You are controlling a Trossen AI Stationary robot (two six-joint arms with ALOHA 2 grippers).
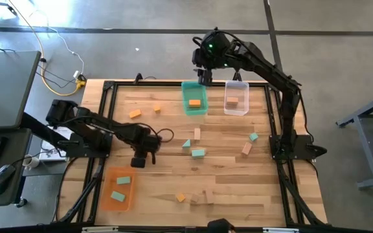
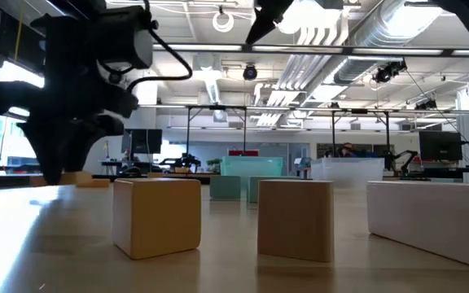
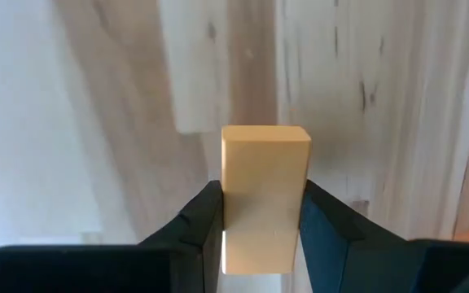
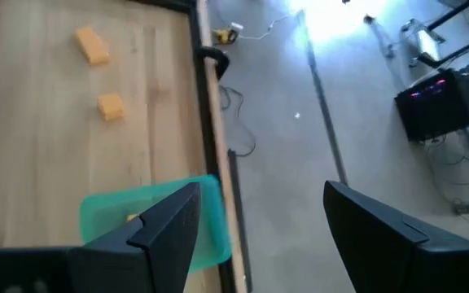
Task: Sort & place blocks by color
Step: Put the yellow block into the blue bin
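My left gripper [image 1: 139,158] points down at the table's left middle, shut on an orange wooden block [image 3: 265,195]. My right gripper [image 1: 203,74] hangs open, high over the far edge above the teal bin [image 1: 186,107], with nothing between its fingers [image 4: 169,224]. Loose blocks lie flat on the wood: orange ones [image 1: 135,113] at the far left, teal ones [image 1: 198,153] and tan ones [image 1: 246,149] in the middle, more [image 1: 194,199] near the front edge. My left gripper pinches the orange block's two opposite side faces [image 3: 226,207] between its two fingers [image 3: 202,220]. The fingers come from above, pointing down. The block stays upright between them, over the wooden table top; I cannot tell whether it is lifted.
The teal bin holds an orange block [image 1: 195,102]. Beside it a clear bin [image 1: 236,107] holds a tan block [image 1: 232,101]. An orange bin [image 1: 104,194] at the near left holds two teal blocks. A black frame [image 1: 109,87] borders the table.
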